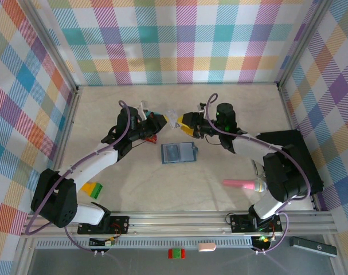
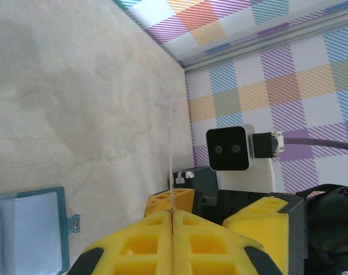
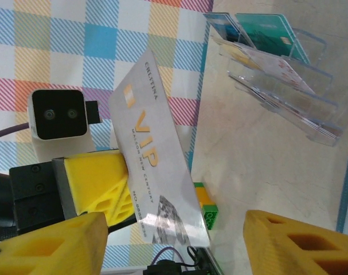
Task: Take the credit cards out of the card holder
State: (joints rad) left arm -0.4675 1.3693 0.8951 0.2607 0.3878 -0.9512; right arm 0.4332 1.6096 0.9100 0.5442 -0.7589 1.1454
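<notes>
Centre of the table: the card holder lies flat. Just beyond it, on the far side, the 2 grippers face each other, the left gripper on the left and the right gripper on the right. 1 credit card is held roughly flat between the left gripper's fingers and juts toward the right gripper. A rack stands farther back, behind the left gripper, with more cards in its slots. A box sits at the right edge, partly under the right arm, and a slim object lies just left of that arm, near side. A block rests near left, beside the left arm's base.
</notes>
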